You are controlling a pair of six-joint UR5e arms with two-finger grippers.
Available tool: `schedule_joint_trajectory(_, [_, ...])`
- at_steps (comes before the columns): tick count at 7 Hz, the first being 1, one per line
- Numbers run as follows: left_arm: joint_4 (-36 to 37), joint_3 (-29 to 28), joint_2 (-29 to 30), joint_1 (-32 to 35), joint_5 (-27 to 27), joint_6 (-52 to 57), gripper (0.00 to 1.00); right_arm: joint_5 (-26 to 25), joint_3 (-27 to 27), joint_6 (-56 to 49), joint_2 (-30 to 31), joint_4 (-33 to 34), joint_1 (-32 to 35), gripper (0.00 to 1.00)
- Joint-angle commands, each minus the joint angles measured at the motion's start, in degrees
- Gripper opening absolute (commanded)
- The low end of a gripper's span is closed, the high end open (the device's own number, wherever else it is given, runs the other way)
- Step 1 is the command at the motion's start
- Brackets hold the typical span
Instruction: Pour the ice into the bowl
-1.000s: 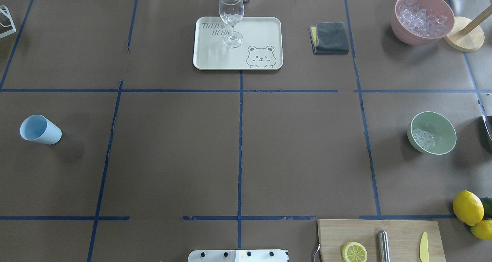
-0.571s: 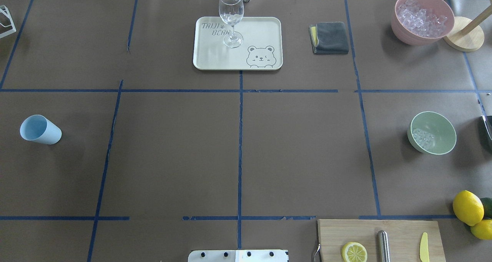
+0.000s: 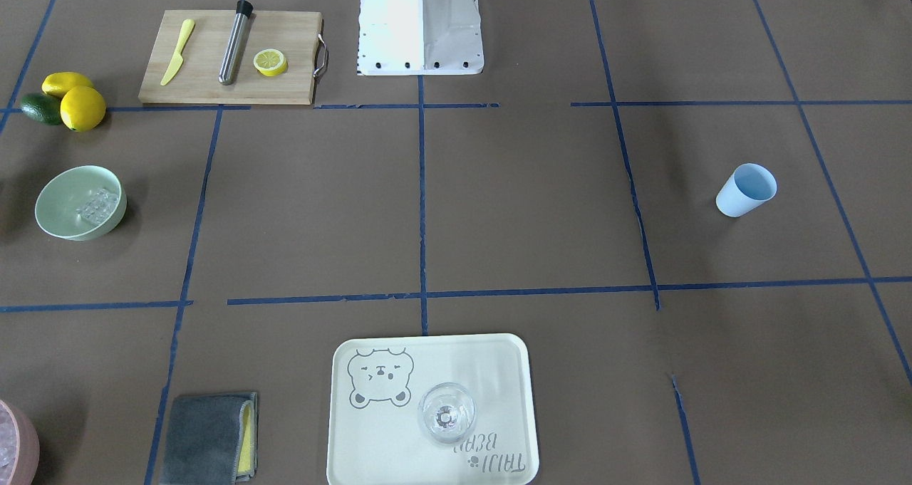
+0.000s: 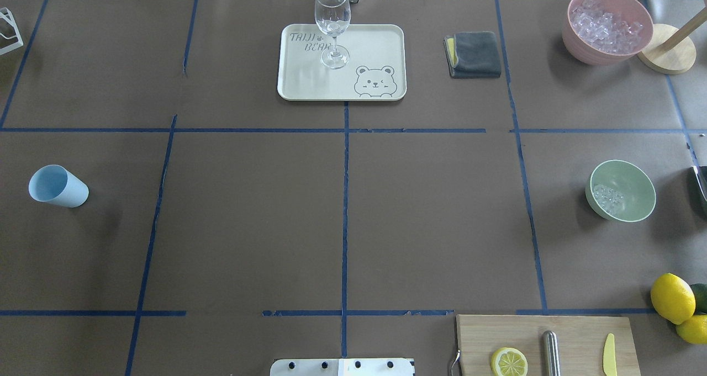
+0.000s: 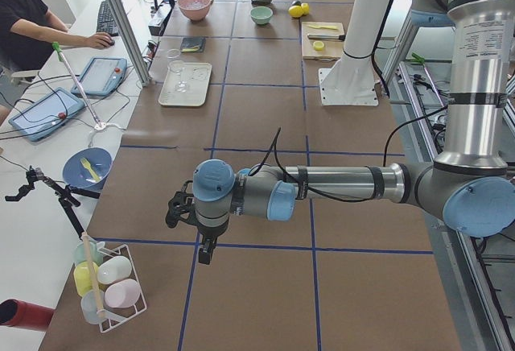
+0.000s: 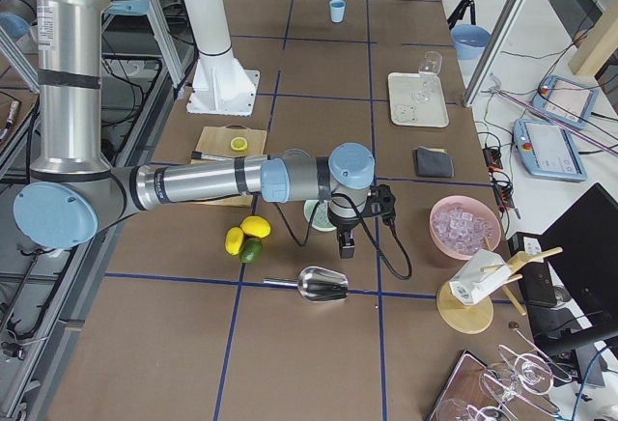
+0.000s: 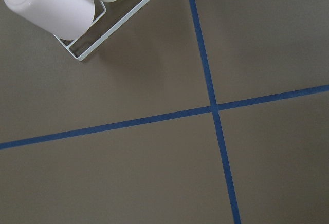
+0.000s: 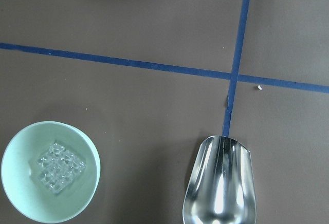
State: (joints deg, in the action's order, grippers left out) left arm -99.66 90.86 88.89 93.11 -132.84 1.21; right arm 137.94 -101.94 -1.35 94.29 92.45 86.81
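The pale mint-green bowl (image 4: 634, 188) stands at the table's right side, with a small cluster of clear ice (image 4: 607, 198) inside it. It also shows in the front view (image 3: 60, 211) with the ice (image 3: 97, 205), and in the right wrist view (image 8: 77, 203) with the ice (image 8: 57, 166). My right gripper (image 6: 348, 245) hangs just beside the bowl, seen only in the right side view; I cannot tell its state. My left gripper (image 5: 206, 248) hovers over bare table at the far left end, seen only in the left side view; I cannot tell its state.
A metal scoop (image 8: 221, 183) lies on the table next to the bowl. A pink bowl of ice (image 4: 607, 25), a tray with a glass (image 4: 332, 25), a grey cloth (image 4: 474, 54), a light blue cup (image 4: 58, 186), a cutting board (image 4: 547, 345), lemons (image 4: 672, 297) and a cup rack (image 7: 77, 8) are about.
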Motion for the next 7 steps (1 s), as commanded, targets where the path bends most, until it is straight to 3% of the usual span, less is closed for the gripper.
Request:
schedule_joint_trajectory(1, [1.3, 2.9, -0.12, -0.38, -0.05, -4.73, 1.0, 0.22, 2.27, 0.03, 0.55, -0.61, 0.2, 1.0])
schedule_joint_trajectory(2, [4.62, 5.53, 0.05, -1.69, -0.05, -4.81, 1.0, 0.4, 2.44, 0.03, 0.72, -0.61, 1.24, 1.0])
schedule_joint_trajectory(7, [4.47, 5.29, -0.3, -2.85, 0.47, -4.47, 1.0, 0.49, 2.36, 0.03, 1.6, -0.61, 2.13, 1.0])
